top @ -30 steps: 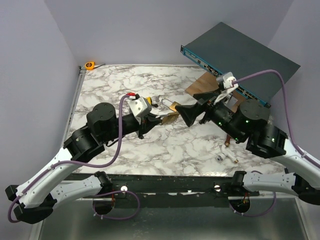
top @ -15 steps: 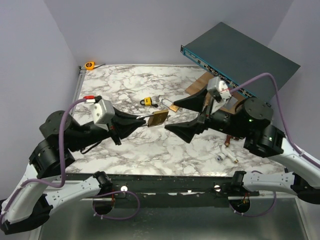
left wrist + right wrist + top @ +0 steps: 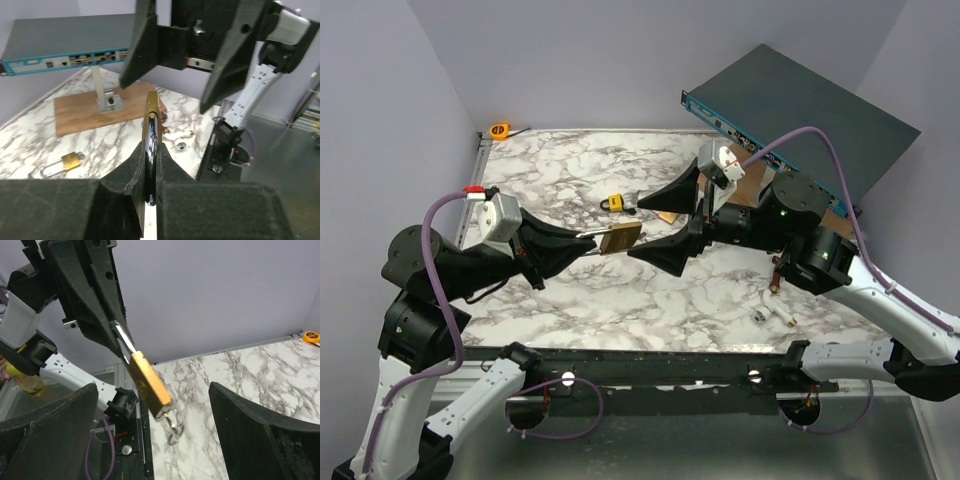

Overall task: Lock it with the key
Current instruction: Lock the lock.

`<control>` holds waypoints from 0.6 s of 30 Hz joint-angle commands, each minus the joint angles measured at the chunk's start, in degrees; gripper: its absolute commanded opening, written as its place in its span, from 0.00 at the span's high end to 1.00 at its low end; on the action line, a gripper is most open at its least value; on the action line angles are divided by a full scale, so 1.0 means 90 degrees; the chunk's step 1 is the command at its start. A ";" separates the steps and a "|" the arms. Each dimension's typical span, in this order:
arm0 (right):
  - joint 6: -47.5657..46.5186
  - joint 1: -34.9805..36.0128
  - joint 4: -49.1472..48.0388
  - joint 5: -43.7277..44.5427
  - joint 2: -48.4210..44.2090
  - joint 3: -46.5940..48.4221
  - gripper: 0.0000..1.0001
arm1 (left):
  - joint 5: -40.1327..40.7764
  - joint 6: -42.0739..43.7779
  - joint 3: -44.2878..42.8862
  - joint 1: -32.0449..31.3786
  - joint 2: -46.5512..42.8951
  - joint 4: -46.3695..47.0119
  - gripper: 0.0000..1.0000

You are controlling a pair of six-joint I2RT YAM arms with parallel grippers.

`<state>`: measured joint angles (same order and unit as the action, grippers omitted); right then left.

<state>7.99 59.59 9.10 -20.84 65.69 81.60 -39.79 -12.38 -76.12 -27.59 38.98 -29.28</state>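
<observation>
1. The left claw (image 3: pixel 588 240) is pinching the brass padlock (image 3: pixel 622 236) by its shackle end. It holds the lock in the air over the middle of the surface (image 3: pixel 570 160), with the body pointing toward the right of the frame
2. From the left wrist the lock shows edge-on, clamped tight between the two fingers (image 3: pixel 125 175), so it should not swing when pushed
3. I'd guess it is held out like this to offer the free end to the other arm. A small metal piece hangs from that end, which I take for the key (image 3: pixel 173 431), and it faces the right claw
4. The right claw (image 3: pixel 640 231) is spread wide and grips nothing. Seen from overhead, one finger sits above the lock and one below, and neither touches it as far as I can see
5. That spread leaves room on both sides of the lock body, so the way in to the key end looks open. I cannot tell whether the shackle is pushed home
6. The network switch (image 3: pixel 800 110) on its wooden board (image 3: pixel 720 178) sits at upper right, close behind the right arm, which limits any backing off that way
7. A second small padlock (image 3: pixel 613 203) lies on the surface just beyond the held one, lower than the lifted work
8. The orange tape measure (image 3: pixel 500 130) in the upper left corner is well apart from all this
</observation>
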 commanded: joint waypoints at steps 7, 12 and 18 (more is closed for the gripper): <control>0.0203 -0.0596 -0.0371 -0.2017 -0.0278 0.0166 0.06 | -0.2395 -0.1679 0.0066 0.0559 0.0012 0.2890 1.00; 0.0584 -0.0591 -0.0945 -0.2576 -0.0502 -0.0101 0.06 | -0.2320 -0.2152 0.0177 0.0562 0.0130 0.3573 1.00; 0.1073 -0.0596 -0.1829 -0.2802 -0.0433 -0.0434 0.11 | -0.2053 -0.2888 0.0531 0.0556 0.0276 0.4544 1.00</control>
<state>13.54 54.28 -0.84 -42.28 61.12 80.05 -60.31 -32.16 -72.55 -22.87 40.21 -0.54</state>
